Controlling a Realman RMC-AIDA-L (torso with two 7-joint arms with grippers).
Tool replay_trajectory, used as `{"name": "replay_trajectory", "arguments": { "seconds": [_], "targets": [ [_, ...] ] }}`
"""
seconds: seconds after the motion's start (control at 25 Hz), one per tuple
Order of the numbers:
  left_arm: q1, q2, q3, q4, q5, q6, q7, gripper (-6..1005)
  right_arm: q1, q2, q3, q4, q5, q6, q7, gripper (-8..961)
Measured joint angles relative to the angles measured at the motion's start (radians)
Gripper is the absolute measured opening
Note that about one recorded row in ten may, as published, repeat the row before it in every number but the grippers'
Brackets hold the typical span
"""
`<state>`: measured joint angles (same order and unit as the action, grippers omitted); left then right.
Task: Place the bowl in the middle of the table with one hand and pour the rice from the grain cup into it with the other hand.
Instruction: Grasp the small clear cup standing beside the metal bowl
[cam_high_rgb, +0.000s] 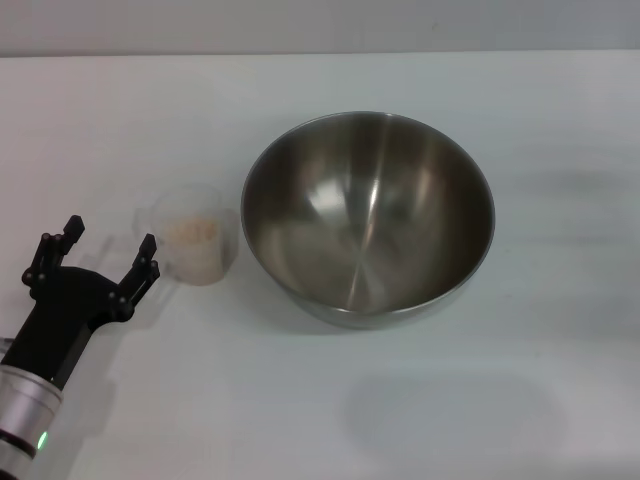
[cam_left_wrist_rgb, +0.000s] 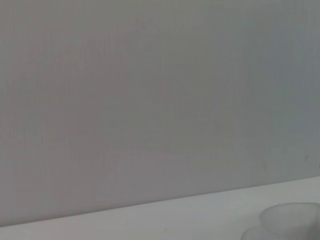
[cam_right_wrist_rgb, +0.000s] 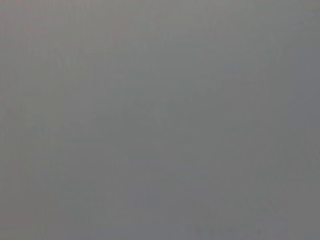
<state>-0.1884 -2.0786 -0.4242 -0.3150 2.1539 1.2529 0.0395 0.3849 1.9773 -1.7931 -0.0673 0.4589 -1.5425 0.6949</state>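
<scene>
The bowl (cam_high_rgb: 367, 218) sat upright near the middle of the table (cam_high_rgb: 560, 400), its wide mouth facing up and tipped slightly toward the camera. Its brushed steel inside held nothing but reflections. The bowl was round, so no long axis stood out.

Just to its left stood the cup (cam_high_rgb: 192, 244), upright too, mouth up, close to the bowl's wall though whether the two touched could not be told. A pale bed of rice (cam_high_rgb: 191, 231) showed through the frosted wall, filling part of the cup. Which way the handle pointed could not be made out from the head view. In the left wrist view only a blurred edge of the cup (cam_left_wrist_rgb: 292, 220) showed at a corner of the picture.

The left gripper (cam_high_rgb: 107, 252) hovered just left of the cup, its two black fingers spread wide apart and holding nothing; the nearer finger (cam_high_rgb: 146, 262) lay close beside the cup's wall.

The right gripper appeared in no view; its wrist camera showed only plain grey.
</scene>
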Motion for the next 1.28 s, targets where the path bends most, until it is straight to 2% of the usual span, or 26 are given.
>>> {"name": "replay_trajectory", "arguments": {
  "seconds": [0.52, 0.92, 1.28],
  "targets": [
    [-0.076, 0.001, -0.063, 0.016, -0.003, -0.1, 0.0, 790, 0.001, 0.0, 0.001, 0.007, 0.005, 0.023, 0.0, 554],
    [-0.089, 0.002, -0.094, 0.018, -0.005, -0.131, -0.001, 780, 0.009, 0.0, 0.002, 0.006, 0.007, 0.051, -0.001, 553],
    [-0.1, 0.002, -0.097, 0.01, -0.005, -0.156, 0.0, 598, 0.009, 0.0, 0.002, 0.005, 0.008, 0.053, -0.002, 554]
  ]
}}
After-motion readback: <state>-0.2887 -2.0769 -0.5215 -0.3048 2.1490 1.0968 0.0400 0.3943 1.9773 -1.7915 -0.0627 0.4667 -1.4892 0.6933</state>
